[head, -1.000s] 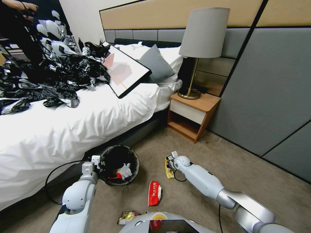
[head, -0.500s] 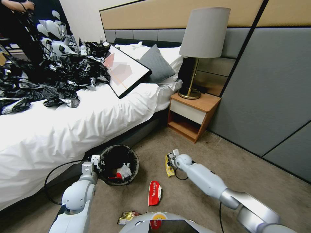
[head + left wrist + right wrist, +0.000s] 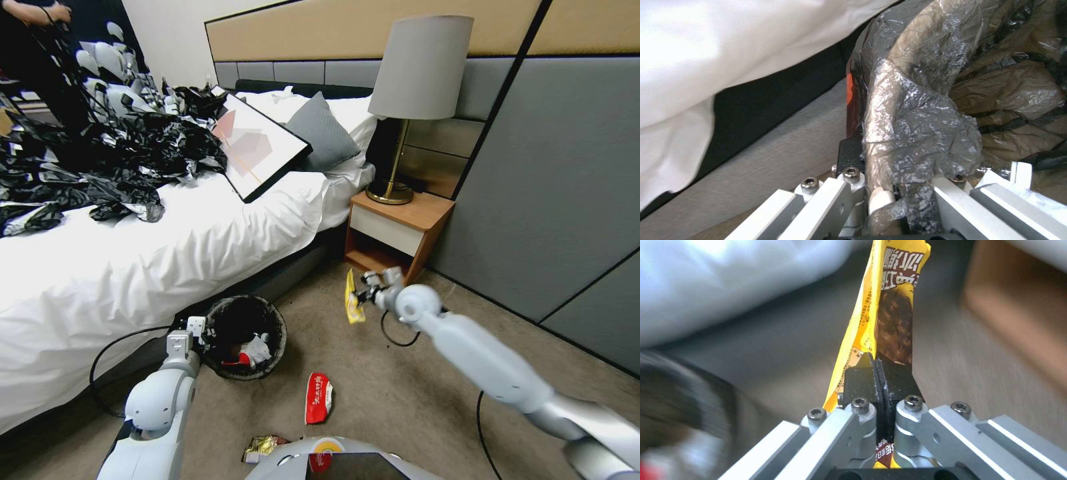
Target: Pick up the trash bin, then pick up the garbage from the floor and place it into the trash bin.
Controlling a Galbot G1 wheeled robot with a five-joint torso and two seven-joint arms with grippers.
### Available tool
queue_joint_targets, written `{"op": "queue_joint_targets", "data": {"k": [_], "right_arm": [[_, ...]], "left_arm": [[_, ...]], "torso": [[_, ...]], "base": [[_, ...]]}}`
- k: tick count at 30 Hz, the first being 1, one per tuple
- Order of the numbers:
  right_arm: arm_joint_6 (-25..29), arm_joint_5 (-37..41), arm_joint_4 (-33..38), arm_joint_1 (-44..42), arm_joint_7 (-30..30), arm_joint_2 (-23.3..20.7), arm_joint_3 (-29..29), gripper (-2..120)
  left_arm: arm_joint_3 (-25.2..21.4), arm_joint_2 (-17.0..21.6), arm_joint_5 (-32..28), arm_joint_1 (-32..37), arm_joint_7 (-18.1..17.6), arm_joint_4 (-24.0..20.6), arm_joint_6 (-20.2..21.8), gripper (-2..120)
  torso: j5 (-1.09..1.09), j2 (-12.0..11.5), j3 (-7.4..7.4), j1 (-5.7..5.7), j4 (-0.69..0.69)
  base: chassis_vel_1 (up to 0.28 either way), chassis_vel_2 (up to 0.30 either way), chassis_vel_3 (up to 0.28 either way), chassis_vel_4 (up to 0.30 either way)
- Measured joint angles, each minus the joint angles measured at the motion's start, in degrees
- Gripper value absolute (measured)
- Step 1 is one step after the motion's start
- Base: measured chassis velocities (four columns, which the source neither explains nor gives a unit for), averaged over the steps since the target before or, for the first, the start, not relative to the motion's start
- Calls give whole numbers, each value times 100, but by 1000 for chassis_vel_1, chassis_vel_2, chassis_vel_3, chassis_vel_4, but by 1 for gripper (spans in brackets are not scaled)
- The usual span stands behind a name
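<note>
Beside the bed [image 3: 133,267], on the carpet, the trash bin [image 3: 244,338] is held at its bag-covered rim by the left gripper [image 3: 889,196], whose jaws are clamped on it; above the floor, between the bin and the nightstand [image 3: 393,237], a yellow snack wrapper [image 3: 353,305] is pinched in the fully closed jaws of the raised right gripper [image 3: 878,373]; a red-and-white wrapper [image 3: 319,398] and a gold foil wrapper [image 3: 263,447] are seen lying on the carpet nearer the robot.

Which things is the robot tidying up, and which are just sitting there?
Tidying: trash bin gripped by the left gripper; yellow wrapper pinched in the right gripper; red wrapper and gold wrapper on the carpet.
Just sitting there: lamp, nightstand, framed picture, black plastic bags.
</note>
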Motion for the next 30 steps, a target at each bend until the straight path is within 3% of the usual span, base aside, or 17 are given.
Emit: {"op": "queue_joint_targets", "data": {"k": [7,10,17,28,30], "right_arm": [[1,1171,447,1433,175,238,-341,0],[1,1791,449,2342,217,618,-789,0],[75,2417,201,3278,283,1163,-1584,0],[183,1975,-386,3318,315,1961,-2700,0],[230,1676,-697,3013,325,2370,-3003,0]], "left_arm": [[-4,-36,30,-8,23,42,0,0],[-53,-38,30,-7,26,69,0,0],[-100,-85,25,-4,31,102,0,0],[-116,-130,24,-34,27,81,0,0],[-140,-131,20,-53,26,91,0,0]], "torso": [[-2,0,1,0,1],[-2,0,0,0,3],[-3,0,0,0,-1],[-2,-1,1,0,-1],[-2,-1,1,0,2]], "base": [[0,0,0,0],[0,0,0,0],[0,0,0,0],[0,0,0,0],[0,0,0,0]]}}
